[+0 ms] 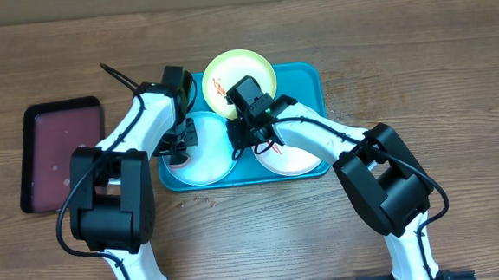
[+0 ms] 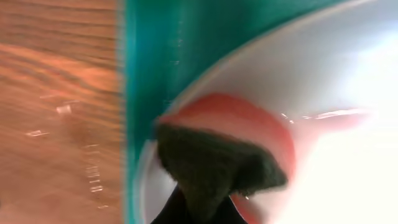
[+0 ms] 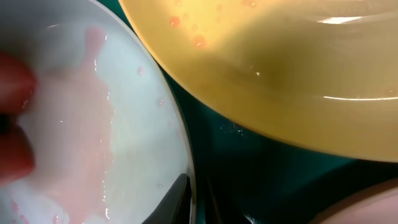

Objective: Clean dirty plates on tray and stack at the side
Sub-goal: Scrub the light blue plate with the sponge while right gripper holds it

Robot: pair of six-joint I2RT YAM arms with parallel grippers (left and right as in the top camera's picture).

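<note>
A large turquoise-blue rectangular plastic tray (image 1: 311, 77) with rounded corners lies mid-table on the brown wooden table (image 1: 417, 43), and all three plates sit on it. The light blue plate (image 1: 206, 164), round, shallow and plastic, lies at the tray's 8 o'clock. A round white plastic plate (image 1: 296, 161) with red streaks lies at its 4 o'clock. A round yellow-green plastic plate (image 1: 250, 70) sits at 12 o'clock, overhanging the far rim and marked with orange smears. The left gripper (image 1: 179, 149) is down over the 9 o'clock side of the light blue plate. In the left wrist view its jaws are closed together on a red sponge with a dark green scouring side (image 2: 217, 165), which presses on the plate just inside its rim, close to the tray wall. The right gripper (image 1: 243, 139) sits at the 3 o'clock edge of the same plate, between it and the white plate. In the right wrist view its dark fingers (image 3: 177, 202) stand on either side of the pale rim, so it looks pinched onto the plate (the tips are partly cut off at the bottom of the frame). A watery pink film (image 3: 74, 143) spreads across that plate's inside, and the yellow-green plate fills the 1 o'clock part of the view, speckled with small orange drops. A smaller black-rimmed maroon rectangular tray (image 1: 62, 151) lies well apart, at the turquoise tray's 9 o'clock.
</note>
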